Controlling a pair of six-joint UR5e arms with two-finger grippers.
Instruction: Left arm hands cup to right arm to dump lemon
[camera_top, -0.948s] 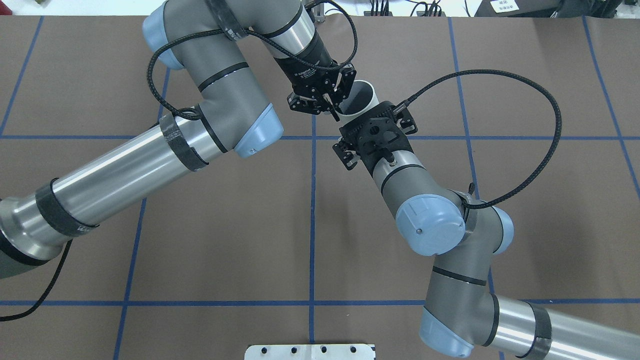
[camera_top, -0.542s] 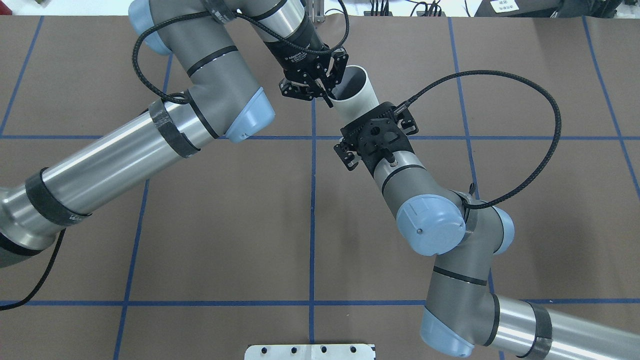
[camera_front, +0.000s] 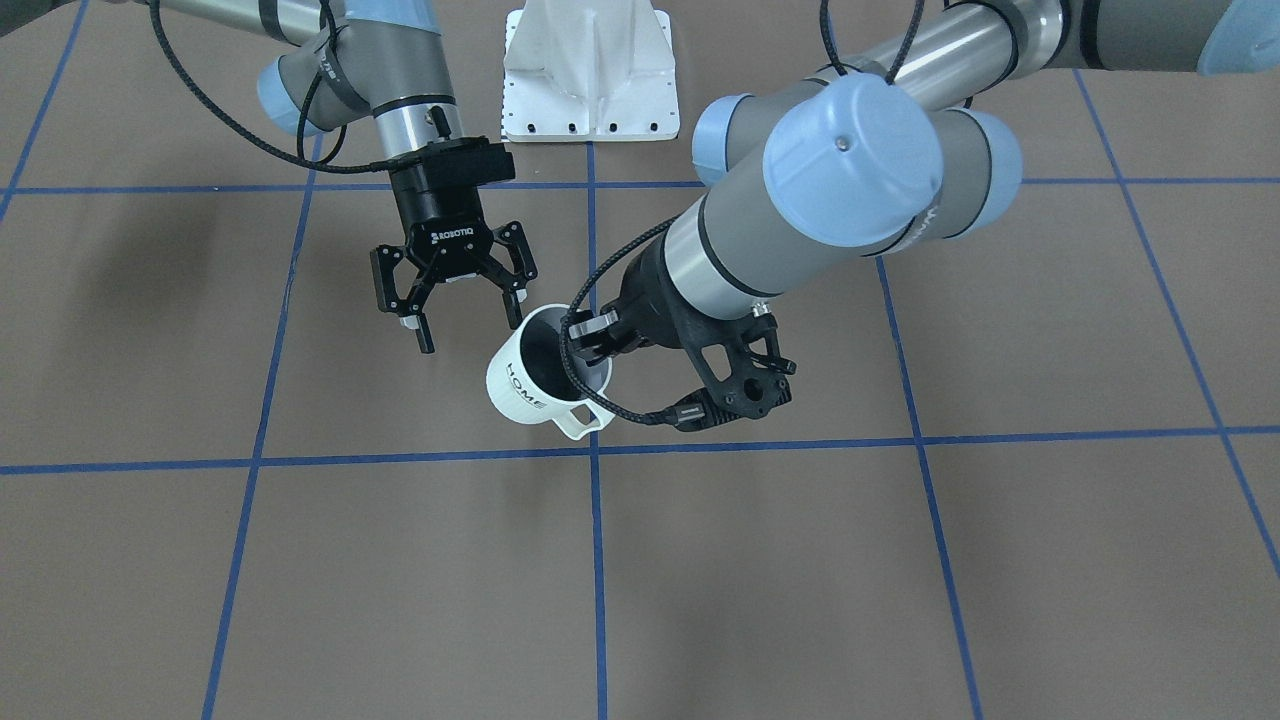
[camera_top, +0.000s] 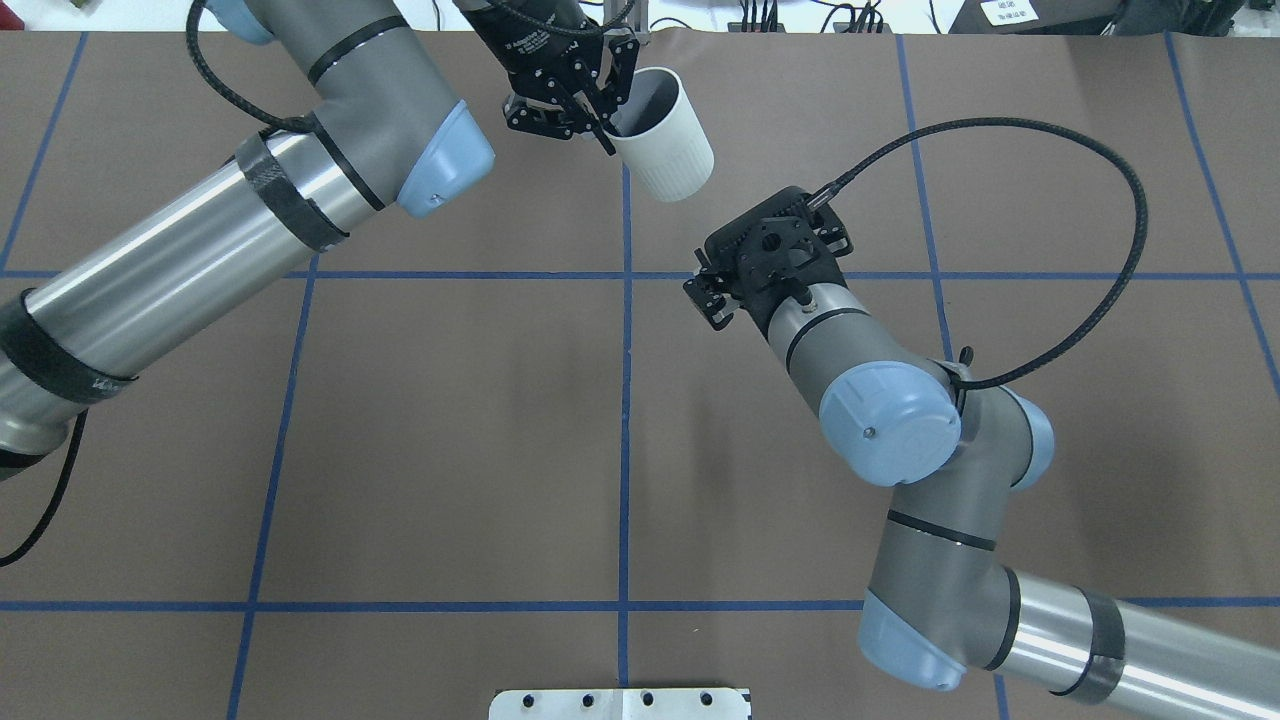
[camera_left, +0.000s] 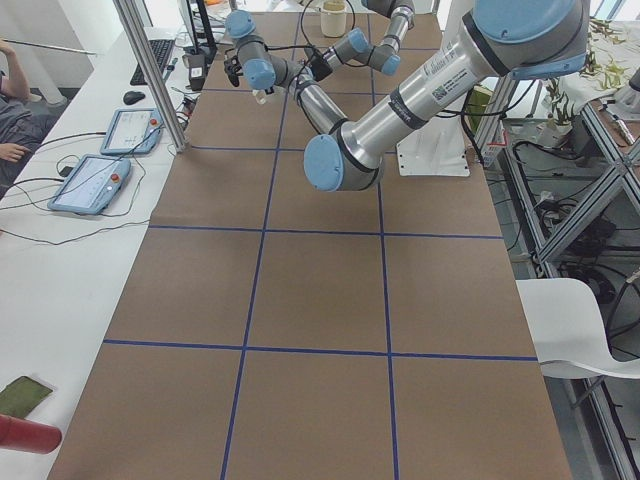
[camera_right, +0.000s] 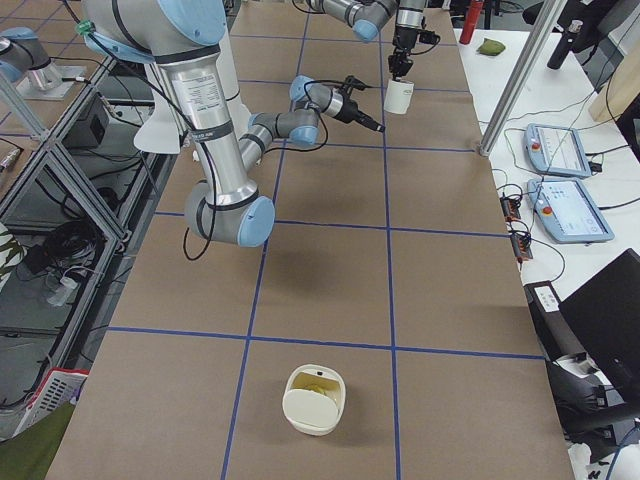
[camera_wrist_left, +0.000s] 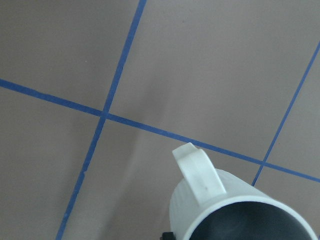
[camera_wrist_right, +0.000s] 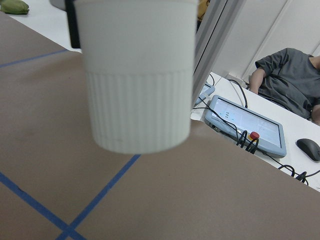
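Observation:
My left gripper (camera_front: 590, 342) is shut on the rim of the white cup (camera_front: 525, 385) and holds it tilted above the table, handle down. From overhead, the left gripper (camera_top: 605, 128) and the cup (camera_top: 670, 150) are at the far centre. The right gripper (camera_front: 472, 335), marked ROBOTIQ, stands open just beside the cup's mouth with nothing in it. Overhead, its wrist bracket (camera_top: 770, 250) hides its fingers. The cup (camera_wrist_right: 137, 90) fills the top of the right wrist view, and its handle (camera_wrist_left: 200, 175) shows in the left wrist view. The cup's inside looks dark, and I see no lemon in it.
A white container (camera_right: 315, 400) with something yellow-green inside sits at the table's near end in the right side view. The white base plate (camera_front: 590, 80) is at the robot's edge. A metal post (camera_right: 520, 70), teach pendants (camera_wrist_right: 247, 125) and a seated person (camera_wrist_right: 290, 75) lie beyond the far edge.
The left gripper has carried the cup up and to the left, out from under the right wrist bracket. The right arm has drawn back slightly.

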